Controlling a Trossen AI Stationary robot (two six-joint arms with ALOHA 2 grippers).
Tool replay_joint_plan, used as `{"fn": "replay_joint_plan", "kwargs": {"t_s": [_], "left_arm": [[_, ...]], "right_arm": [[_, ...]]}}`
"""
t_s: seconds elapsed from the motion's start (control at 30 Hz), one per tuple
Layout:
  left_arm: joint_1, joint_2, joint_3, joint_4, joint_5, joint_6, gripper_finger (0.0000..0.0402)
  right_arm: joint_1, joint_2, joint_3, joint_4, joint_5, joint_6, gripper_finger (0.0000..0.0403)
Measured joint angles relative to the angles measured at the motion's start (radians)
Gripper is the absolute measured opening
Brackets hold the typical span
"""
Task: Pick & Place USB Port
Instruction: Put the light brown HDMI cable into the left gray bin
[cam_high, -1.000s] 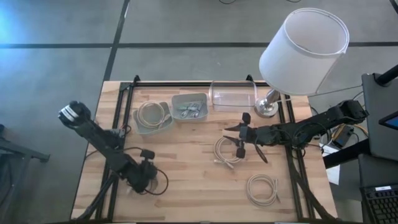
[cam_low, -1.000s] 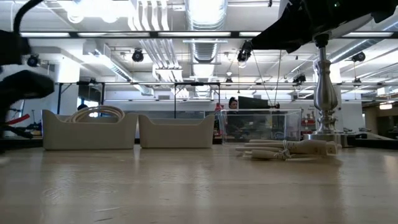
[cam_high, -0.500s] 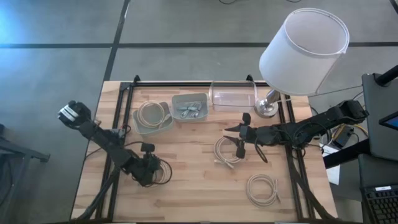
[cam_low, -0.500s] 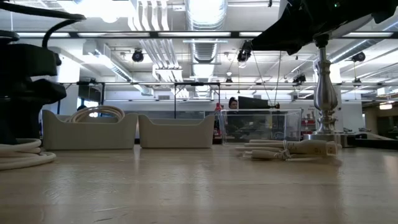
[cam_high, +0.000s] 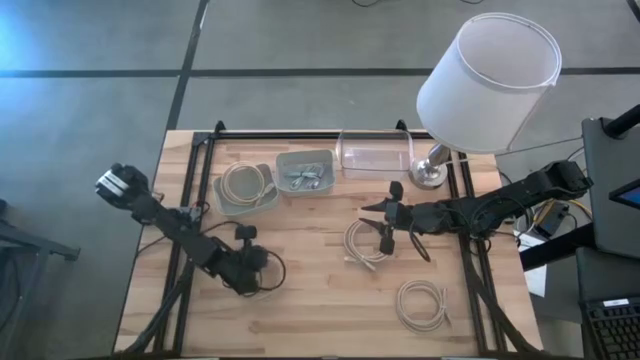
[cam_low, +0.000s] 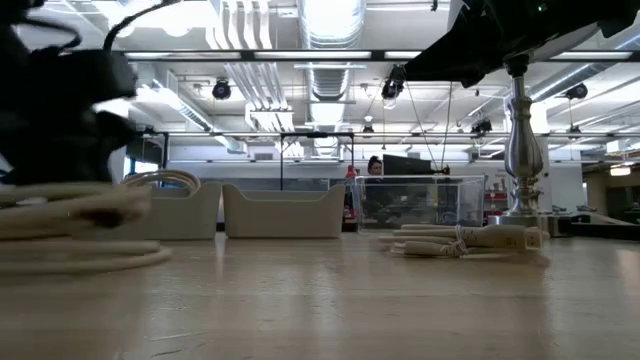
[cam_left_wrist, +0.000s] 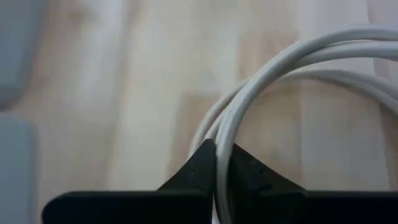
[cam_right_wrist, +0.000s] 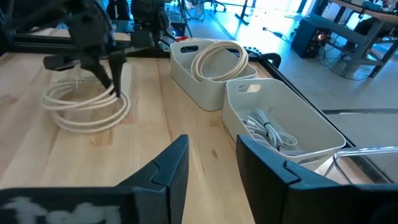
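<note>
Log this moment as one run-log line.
left hand: shut on white cable, lifted above table | right hand: open, above cable coil | bins: untouched

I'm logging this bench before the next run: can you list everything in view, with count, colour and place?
Coiled cables: four, off-white; one in the left claw, one under the right claw, one loose at the table's near right, one in the left bin.
Bins: two, pale grey, side by side at the table's far edge; left bin holds a coil, right bin holds a bundled cable.
Clear box: one, transparent, right of the bins.
Lamp: one, white shade on a silver base, far right corner.
Table: one, light wood.
Left claw: dark, shut on a coil at the table's near left.
Right claw: dark, open, over the middle coil.
</note>
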Motion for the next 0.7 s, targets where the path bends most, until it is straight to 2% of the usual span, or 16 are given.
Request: {"fn": "replay_joint_plan", "kwargs": {"t_s": [0.07, 0.23, 0.37, 0.6, 0.7], "left_arm": [[0.011, -0.002, 0.017, -0.001, -0.068, 0.012, 0.003], [0.055, -0.014, 0.081, -0.015, -0.229, 0.163, 0.0019], [0.111, -0.032, 0.148, -0.062, -0.309, 0.239, 0.0021], [0.213, -0.088, 0.258, -0.29, -0.374, 0.296, 0.0023], [0.254, -0.113, 0.294, -0.423, -0.459, 0.312, 0.0023]], "right_arm": [[0.0, 0.0, 0.0, 0.0, 0.0, -0.003, 0.0124], [0.0, 0.0, 0.0, 0.0, 0.0, -0.003, 0.0119], [0.0, 0.0, 0.0, 0.0, 0.0, -0.003, 0.0119], [0.0, 0.0, 0.0, 0.0, -0.001, -0.003, 0.0128], [0.0, 0.0, 0.0, 0.0, -0.001, -0.003, 0.013]]}}
